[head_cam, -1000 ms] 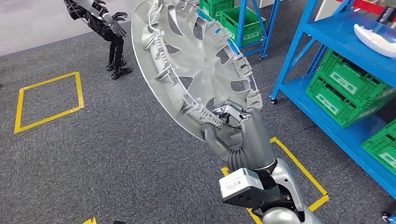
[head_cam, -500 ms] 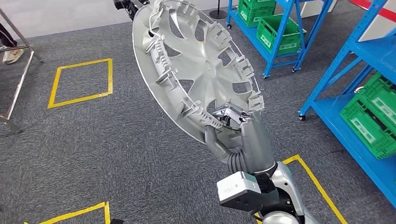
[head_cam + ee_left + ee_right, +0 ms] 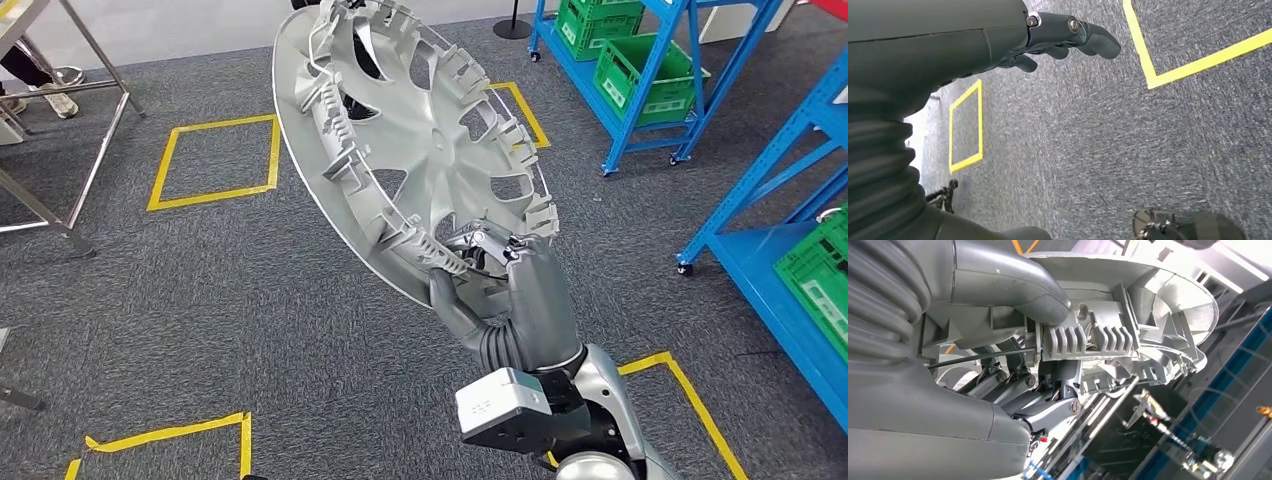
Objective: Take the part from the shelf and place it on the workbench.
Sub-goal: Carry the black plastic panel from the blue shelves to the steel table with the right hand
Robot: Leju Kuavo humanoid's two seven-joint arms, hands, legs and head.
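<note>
The part is a large silver wheel cover (image 3: pixel 420 150) with ribbed clips round its rim, held up tilted over the floor in the head view. My right hand (image 3: pixel 500 290) grips its lower rim, thumb on one face and fingers on the other. The right wrist view shows the thumb (image 3: pixel 1013 285) pressed on the wheel cover's rim (image 3: pixel 1128 315) from close by. My left hand (image 3: pixel 1058 35) hangs over the grey carpet, fingers loosely stretched out and holding nothing.
Blue shelving with green crates (image 3: pixel 640 70) stands at the back right, and another blue shelf (image 3: pixel 790 270) at the right edge. Yellow tape squares (image 3: pixel 215 160) mark the grey carpet. Metal frame legs (image 3: pixel 60 130) and a person's shoes (image 3: pixel 50 95) are at the upper left.
The whole picture has shifted: shelves slid right, and the metal frame came in at the left, so the camera has turned. The wheel cover stays gripped in my right hand.
</note>
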